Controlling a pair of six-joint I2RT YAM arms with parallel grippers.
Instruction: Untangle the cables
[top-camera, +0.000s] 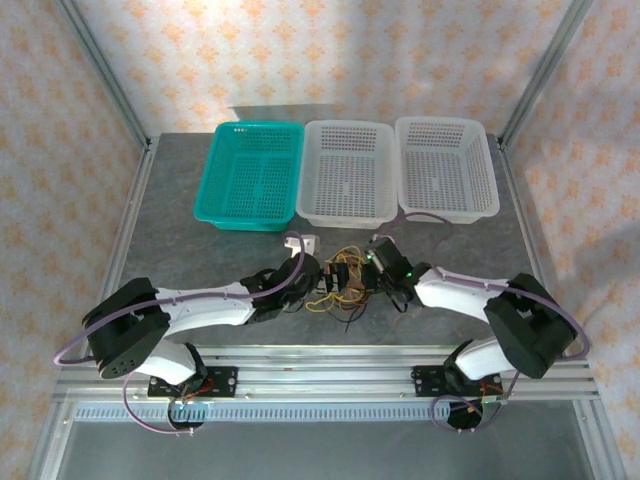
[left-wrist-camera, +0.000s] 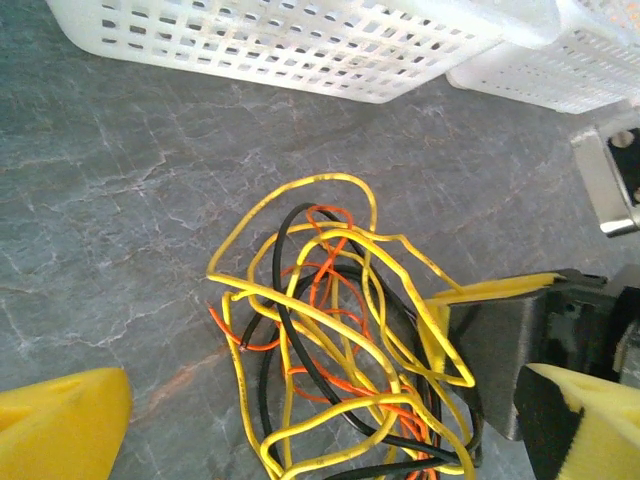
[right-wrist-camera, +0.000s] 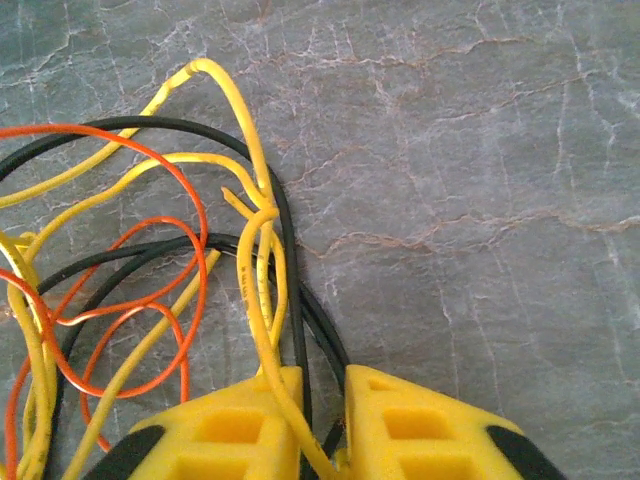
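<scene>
A loose tangle of thin yellow, orange-red and black cables (top-camera: 345, 278) lies on the grey stone-patterned bench (top-camera: 190, 255), between the two arms and near the white perforated plastic basket (top-camera: 348, 172). The left pincer (left-wrist-camera: 320, 420) is released, its yellow pads spread wide on either side of the tangle. The right pincer (right-wrist-camera: 325, 385) is clenched on the yellow cable (right-wrist-camera: 236, 105), with a black strand also running into the narrow gap.

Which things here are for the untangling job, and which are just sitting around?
For the job: yellow cable, orange-red cable, black cable, tangled together; right gripper pinching the yellow cable; left gripper open at the tangle.
Just sitting there: teal basket, middle white basket, right white basket, all empty.
</scene>
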